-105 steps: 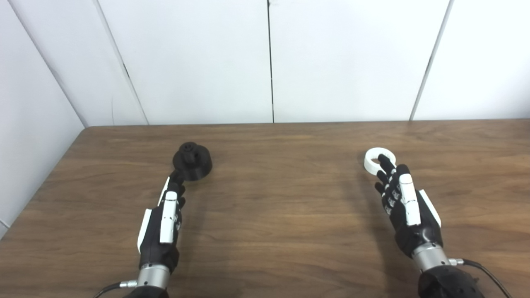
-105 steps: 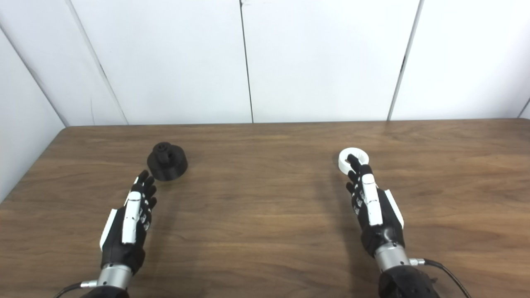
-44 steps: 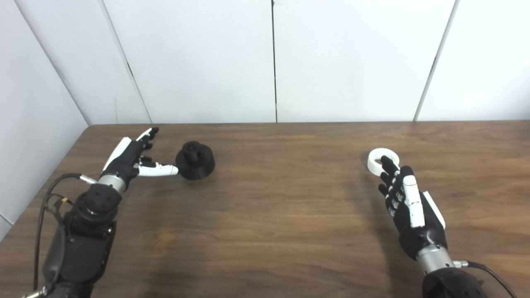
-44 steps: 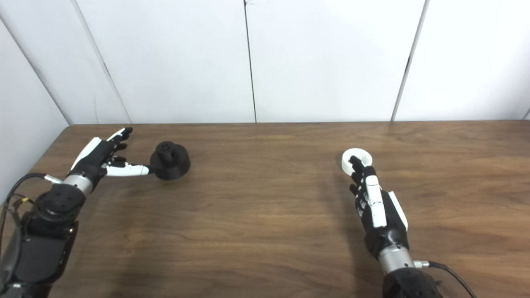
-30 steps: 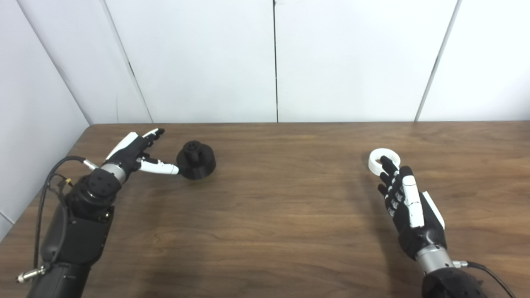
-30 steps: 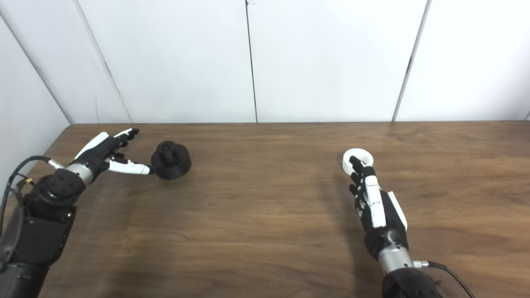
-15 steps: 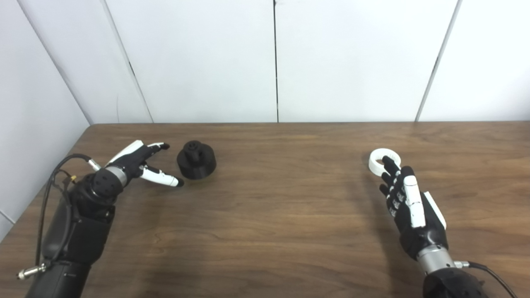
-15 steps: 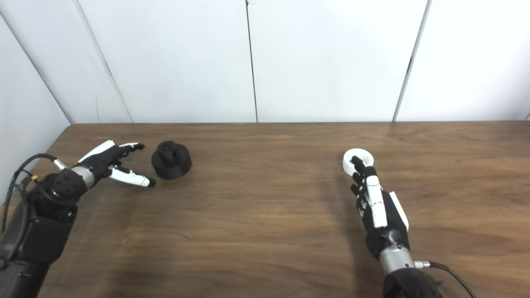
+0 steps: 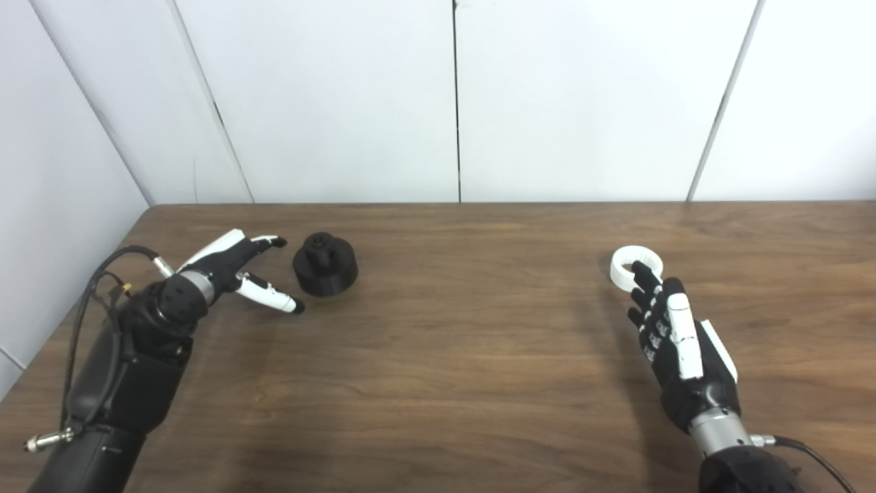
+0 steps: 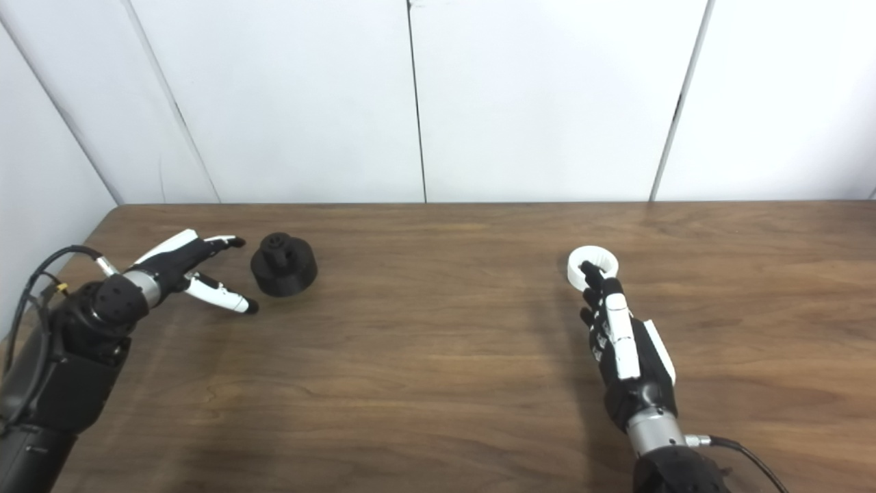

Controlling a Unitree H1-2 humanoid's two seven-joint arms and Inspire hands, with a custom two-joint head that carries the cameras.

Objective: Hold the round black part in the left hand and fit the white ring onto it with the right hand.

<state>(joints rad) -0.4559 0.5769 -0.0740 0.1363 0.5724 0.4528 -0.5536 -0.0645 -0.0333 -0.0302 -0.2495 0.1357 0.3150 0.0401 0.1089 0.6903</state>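
Note:
The round black part [image 9: 325, 263], a low cylinder with a small hub on top, stands on the table at the left. My left hand [image 9: 229, 268] is just left of it, open, thumb and fingers spread toward the part, not touching it. The white ring [image 9: 636, 266] lies flat on the table at the right. My right hand [image 9: 667, 335] hovers open and stretched out toward the ring, and in the views its fingertips overlap the ring's near edge.
A wooden table [image 9: 452, 342] fills the lower part of both views. White wall panels [image 9: 452, 103] stand behind its far edge and along the left side. A cable [image 9: 102, 274] loops off my left forearm.
My left arm swung out from below the black part to its left side, then the hand edged a little closer to the part. The right hand and ring stayed put.

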